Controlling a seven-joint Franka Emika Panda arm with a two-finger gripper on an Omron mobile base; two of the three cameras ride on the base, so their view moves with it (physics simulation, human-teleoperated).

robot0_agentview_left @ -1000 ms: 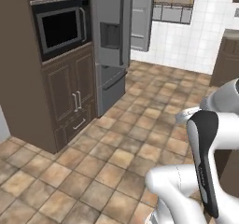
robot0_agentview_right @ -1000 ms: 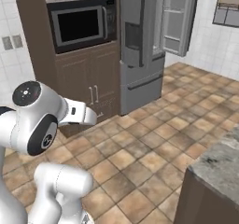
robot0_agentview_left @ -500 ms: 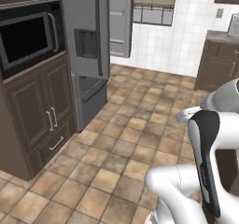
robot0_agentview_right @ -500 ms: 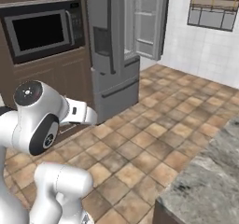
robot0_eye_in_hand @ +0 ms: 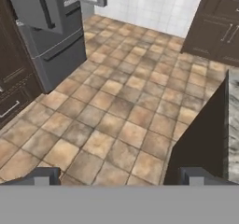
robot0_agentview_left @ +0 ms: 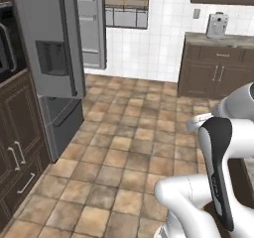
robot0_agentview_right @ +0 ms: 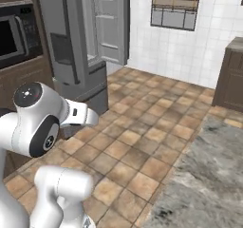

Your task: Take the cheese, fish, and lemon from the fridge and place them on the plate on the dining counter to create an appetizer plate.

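Above brown tiled floor (robot0_eye_in_hand: pixel 116 125), jaws spread wide and empty, grey marbled stone surface (robot0_eye_in_hand: pixel 233 125) on dark base at right, tall grey fridge (robot0_eye_in_hand: pixel 44 27) far left with both doors swung open, dark wood cabinets (robot0_agentview_left: pixel 218 68) beyond

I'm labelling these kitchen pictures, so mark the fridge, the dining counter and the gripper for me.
fridge (robot0_agentview_left: pixel 47 38): left base view, on its grey open door beside the dispenser.
dining counter (robot0_agentview_right: pixel 209 184): right base view, on the marbled stone top.
gripper (robot0_eye_in_hand: pixel 119 177): hand view, midway between its two open finger tips.
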